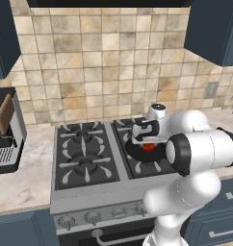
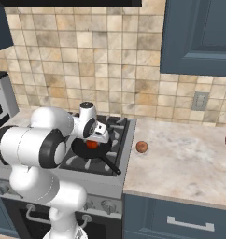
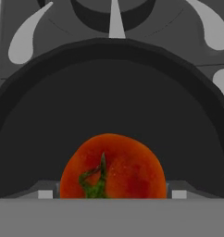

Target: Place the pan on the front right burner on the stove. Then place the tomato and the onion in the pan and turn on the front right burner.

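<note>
Tomato (image 3: 112,166) seen resting in the pan (image 2: 85,150) between spread, released fingers of the gripper (image 1: 146,139); risk judged: tomato knocked rolling if retreat is skewed.

In the left base shot the robot's white arm covers only part of the round black frying pan (image 1: 137,150) at centre right, and the small glossy red-orange tomato (image 1: 148,147) is in view. The silver-grey steel stove (image 1: 84,190) loses its lower right corner and some knobs behind the arm. In the hand shot the tomato's bottom is cut off low in frame. The coffee machine (image 1: 5,129) is clipped by the left edge.
</note>
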Motion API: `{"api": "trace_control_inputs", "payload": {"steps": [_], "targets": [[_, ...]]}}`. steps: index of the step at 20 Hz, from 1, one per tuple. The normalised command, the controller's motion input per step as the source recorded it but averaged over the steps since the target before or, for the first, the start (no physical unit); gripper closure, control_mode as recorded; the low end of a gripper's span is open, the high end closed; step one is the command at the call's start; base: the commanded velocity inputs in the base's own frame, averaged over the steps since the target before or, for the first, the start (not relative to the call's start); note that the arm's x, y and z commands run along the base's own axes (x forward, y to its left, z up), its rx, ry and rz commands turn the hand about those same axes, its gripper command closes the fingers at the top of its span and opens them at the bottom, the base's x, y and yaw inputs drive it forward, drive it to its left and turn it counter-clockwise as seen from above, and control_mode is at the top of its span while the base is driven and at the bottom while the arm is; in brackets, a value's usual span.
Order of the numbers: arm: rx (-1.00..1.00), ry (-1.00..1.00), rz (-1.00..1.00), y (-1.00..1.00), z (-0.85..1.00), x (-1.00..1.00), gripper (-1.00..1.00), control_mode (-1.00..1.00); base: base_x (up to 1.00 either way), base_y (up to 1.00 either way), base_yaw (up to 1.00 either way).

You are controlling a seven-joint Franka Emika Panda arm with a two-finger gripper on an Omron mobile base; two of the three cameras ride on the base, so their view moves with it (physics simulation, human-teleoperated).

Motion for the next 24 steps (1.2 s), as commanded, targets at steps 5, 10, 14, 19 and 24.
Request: {"api": "trace_control_inputs", "payload": {"steps": [5, 10, 14, 19, 24], "targets": [[0.0, 0.0, 0.0, 0.0, 0.0, 0.0, -1.0, -1.0, 0.0, 0.0, 0.0], [0.0, 0.0, 0.0, 0.0, 0.0, 0.0, -1.0, -1.0, 0.0, 0.0, 0.0], [0.0, 0.0, 0.0, 0.0, 0.0, 0.0, -1.0, -1.0, 0.0, 0.0, 0.0], [0.0, 0.0, 0.0, 0.0, 0.11, 0.0, -1.0, -1.0, 0.0, 0.0, 0.0], [0.0, 0.0, 0.0, -0.08, 0.44, 0.0, -1.0, -1.0, 0.0, 0.0, 0.0]]}}
